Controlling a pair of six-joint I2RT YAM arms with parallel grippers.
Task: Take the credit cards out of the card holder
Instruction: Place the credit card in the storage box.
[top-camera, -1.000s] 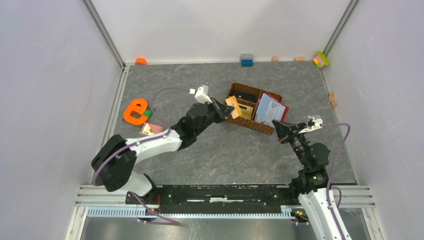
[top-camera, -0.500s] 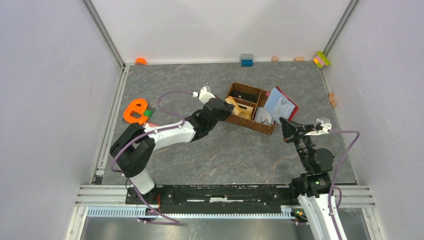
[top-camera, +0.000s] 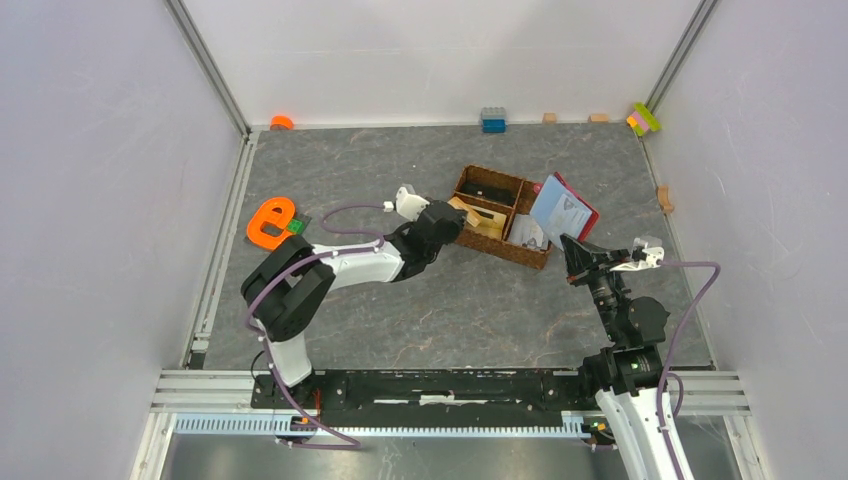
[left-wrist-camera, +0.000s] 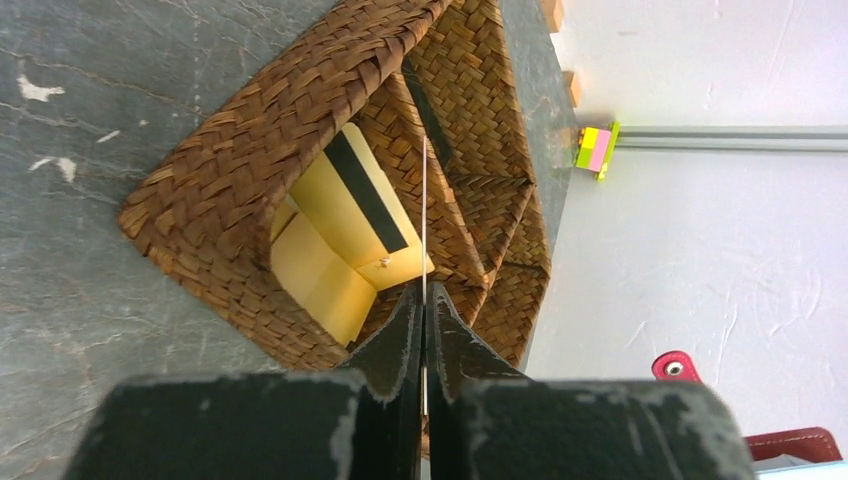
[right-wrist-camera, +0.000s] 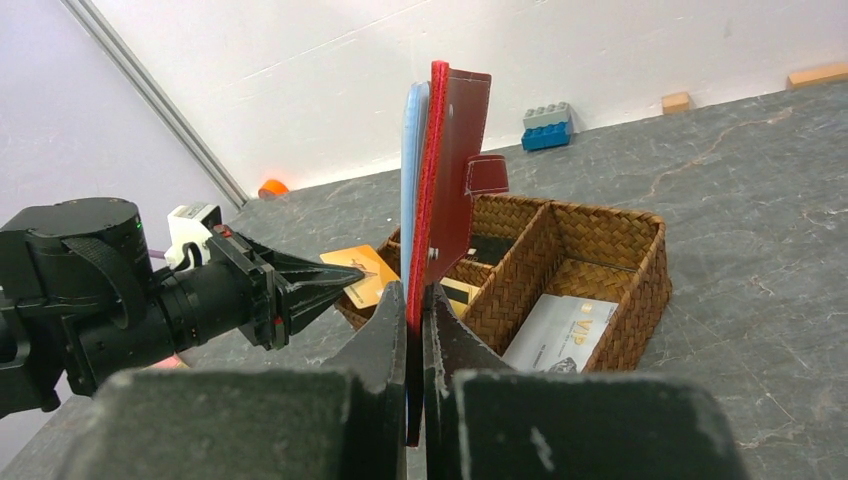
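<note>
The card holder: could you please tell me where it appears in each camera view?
Top external: the card holder is right of centre, at the right end of the wicker basket.
Left wrist: only a red strip of the card holder shows, bottom right; the basket fills the middle.
Right wrist: centre, upright, clamped in the right gripper, basket behind.
Shared landmark: the wicker basket.

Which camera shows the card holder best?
Right wrist: the card holder stands upright and edge-on at centre, pinched in the right gripper, a light blue card against its left face. Top external shows it small, its face tilted toward the camera. Left wrist catches only its red snap tab and a corner at bottom right.
</note>
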